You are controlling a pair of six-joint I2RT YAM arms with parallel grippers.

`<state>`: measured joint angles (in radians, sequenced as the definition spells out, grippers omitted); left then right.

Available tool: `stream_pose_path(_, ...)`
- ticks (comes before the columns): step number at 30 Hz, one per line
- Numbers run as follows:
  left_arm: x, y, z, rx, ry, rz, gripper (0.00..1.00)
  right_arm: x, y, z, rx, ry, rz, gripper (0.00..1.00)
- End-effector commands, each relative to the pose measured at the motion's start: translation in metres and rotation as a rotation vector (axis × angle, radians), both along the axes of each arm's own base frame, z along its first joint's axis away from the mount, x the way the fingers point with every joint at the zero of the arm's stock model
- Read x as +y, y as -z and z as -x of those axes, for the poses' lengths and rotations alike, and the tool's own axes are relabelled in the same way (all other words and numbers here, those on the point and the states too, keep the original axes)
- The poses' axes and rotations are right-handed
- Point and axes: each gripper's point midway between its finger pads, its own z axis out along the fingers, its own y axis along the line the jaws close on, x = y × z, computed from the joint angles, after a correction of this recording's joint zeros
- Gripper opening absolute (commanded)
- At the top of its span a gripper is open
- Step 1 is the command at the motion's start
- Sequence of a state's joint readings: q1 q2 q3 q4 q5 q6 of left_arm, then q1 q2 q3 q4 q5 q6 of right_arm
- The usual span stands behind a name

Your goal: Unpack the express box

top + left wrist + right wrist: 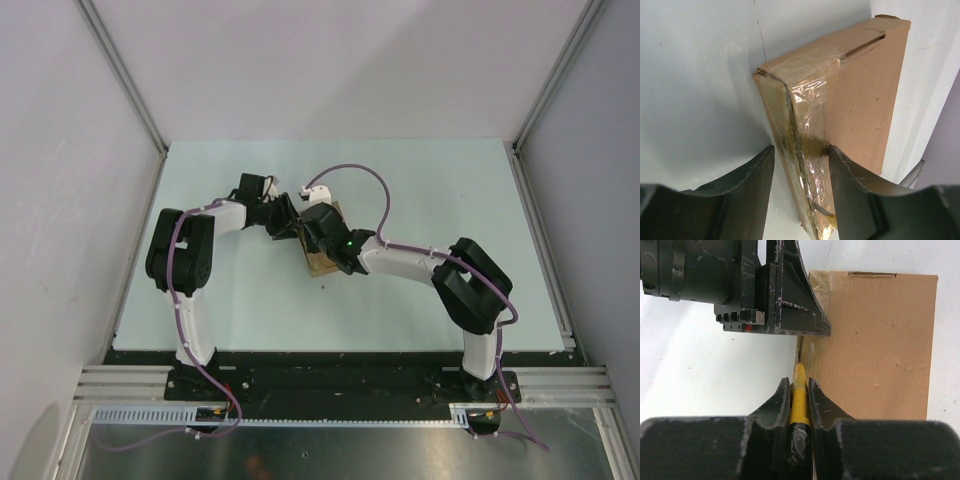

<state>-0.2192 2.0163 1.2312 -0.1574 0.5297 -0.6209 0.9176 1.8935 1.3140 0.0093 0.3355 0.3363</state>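
The express box (860,100), plain brown cardboard with clear tape along one narrow side, sits between the two arms near the table's middle (324,262). My left gripper (801,148) is closing on it across its thickness, one finger at each broad face, and its upper finger (797,310) rests on the box's face (875,350). My right gripper (799,380) is shut on the yellow utility knife (800,400). The knife's tip is at the taped seam, and its blade (821,209) shows against the tape. In the top view the two grippers (295,228) (318,240) hide most of the box.
The pale table (430,190) is enclosed by white walls with metal rails (540,240) on the left, right and back. Both arm bases stand at the near edge. Purple cables (360,172) loop above the right arm.
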Motion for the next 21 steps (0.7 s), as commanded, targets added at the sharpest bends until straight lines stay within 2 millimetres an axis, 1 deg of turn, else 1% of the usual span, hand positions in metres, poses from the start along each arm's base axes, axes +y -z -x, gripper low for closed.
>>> stream_pose_path(1,0.02,0.039,0.025,0.139,-0.026,-0.104,0.51,0.004,-0.021,0.001,-0.03,0.001,0.002,0.0)
stream_pose_path(2,0.02,0.04,0.025,0.14,-0.027,-0.103,0.5,0.004,-0.024,0.003,-0.031,-0.001,0.001,0.0)
stream_pose_path(7,0.022,0.041,0.024,0.149,-0.042,-0.11,0.45,0.004,-0.023,0.022,0.009,-0.029,0.026,0.0)
stream_pose_path(11,0.023,0.042,0.023,0.156,-0.055,-0.112,0.45,0.001,-0.019,0.039,0.052,-0.048,0.047,0.0)
stream_pose_path(17,0.026,0.044,0.023,0.162,-0.066,-0.121,0.45,-0.009,-0.022,0.064,0.08,-0.058,0.076,0.0)
stream_pose_path(21,0.026,0.045,0.023,0.166,-0.068,-0.124,0.44,-0.013,-0.015,0.085,0.09,-0.096,0.114,0.0)
